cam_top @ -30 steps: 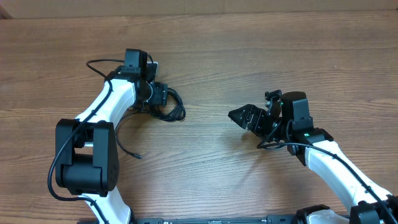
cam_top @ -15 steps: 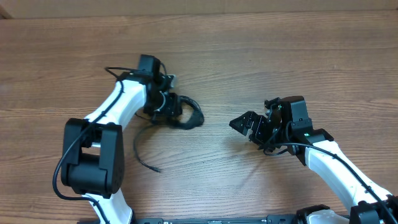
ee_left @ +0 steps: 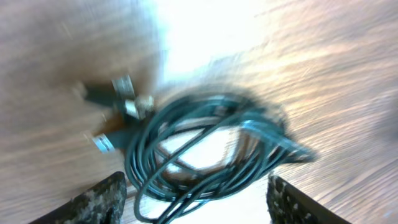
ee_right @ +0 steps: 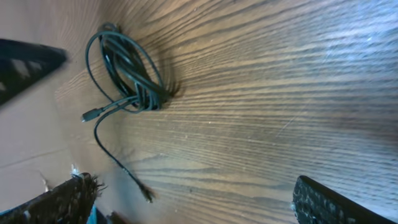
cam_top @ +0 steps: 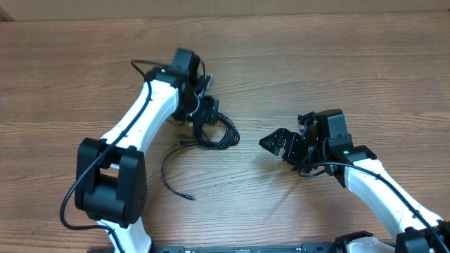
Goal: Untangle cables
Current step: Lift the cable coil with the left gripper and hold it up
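We judge the untangling barely begun: the cables (cam_top: 214,133) lie coiled in one knot left of centre, one tail curling lower left, under our wide-spread left gripper (cam_top: 205,119), while the right gripper (cam_top: 269,141) hangs open, empty, well apart.

Cables (cam_top: 214,132) black, with a teal tint in the left wrist view; plugs (ee_left: 134,106) silver. Worktop (cam_top: 337,77) brown, streaky wood grain. Left arm (cam_top: 144,112) and right arm (cam_top: 376,186) white with black joints. Green LED (cam_top: 346,149) on the right arm.
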Controlling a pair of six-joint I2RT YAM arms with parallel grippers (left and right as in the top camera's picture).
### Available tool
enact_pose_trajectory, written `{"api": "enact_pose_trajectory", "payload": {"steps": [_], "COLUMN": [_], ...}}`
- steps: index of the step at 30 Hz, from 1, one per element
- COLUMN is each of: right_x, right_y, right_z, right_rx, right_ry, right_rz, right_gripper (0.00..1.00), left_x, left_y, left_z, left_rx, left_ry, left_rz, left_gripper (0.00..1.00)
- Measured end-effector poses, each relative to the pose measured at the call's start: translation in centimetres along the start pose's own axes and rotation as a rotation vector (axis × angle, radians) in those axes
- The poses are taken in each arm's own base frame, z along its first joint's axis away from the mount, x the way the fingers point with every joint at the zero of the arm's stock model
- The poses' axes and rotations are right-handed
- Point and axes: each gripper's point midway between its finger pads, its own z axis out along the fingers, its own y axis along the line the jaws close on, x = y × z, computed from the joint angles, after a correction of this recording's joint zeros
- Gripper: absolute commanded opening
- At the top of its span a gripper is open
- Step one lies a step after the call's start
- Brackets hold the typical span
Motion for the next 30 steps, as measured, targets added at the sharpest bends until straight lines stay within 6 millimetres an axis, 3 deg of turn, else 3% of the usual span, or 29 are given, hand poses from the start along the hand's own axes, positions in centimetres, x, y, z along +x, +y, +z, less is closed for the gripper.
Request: {"api": "enact_pose_trajectory", "payload": {"steps": [1, 5, 6, 7, 8, 14, 19, 20, 27, 30], "right_x": [-0.1, -0.5, -0.6, -0.6, -0.6, -0.6, -0.7, -0.7, -0.3, -0.1], "right_y": [-0.1, -0.6, -0.7, -0.8, -0.9, -1.2, -1.3, -1.3, -1.6, -1.8], "right_z": [0.0, 0.0, 0.0, 0.0, 0.0, 0.0, -0.1, -0.1, -0.1, -0.1], "right_rx": [0.008, 0.037, 0.042, 0.047, 0.051, 0.066, 0.072, 0.072, 0.087, 0.091], "right_ry": [-0.006, -0.03, -0.033, -0.037, -0.038, -0.038, -0.042, -0.044, -0.028, -0.021], "right_rz": [-0.003, -0.01, -0.009, -0.009, -0.013, -0.02, -0.041, -0.046, -0.039, -0.034], "right_gripper": [0.97, 0.49, 0.28, 0.11, 0.04, 0.04, 0.18, 0.19, 0.21, 0.21], "left_x": [-0.7, -1.2, -1.0, -0.8, -0.6, 0.9, 2.4, 2.4, 3.0, 3.6], "left_y": [-0.3, -0.1, 0.2, 0.4, 0.6, 1.0, 1.6, 1.8, 2.6, 3.0], "left_z": [-0.7, -1.7, -1.6, -1.6, -1.5, 0.1, 2.1, 2.3, 4.0, 5.0], "left_rx": [0.001, -0.024, -0.039, -0.051, -0.061, -0.067, -0.081, -0.084, -0.097, -0.103], "left_ry": [-0.025, -0.049, -0.042, -0.037, -0.031, 0.004, 0.025, 0.021, -0.001, -0.008], "left_rz": [0.007, 0.005, -0.005, -0.011, -0.019, -0.022, -0.022, -0.017, -0.027, -0.042], "left_gripper": [0.63, 0.51, 0.4, 0.18, 0.04, 0.07, 0.43, 0.46, 0.45, 0.36]}}
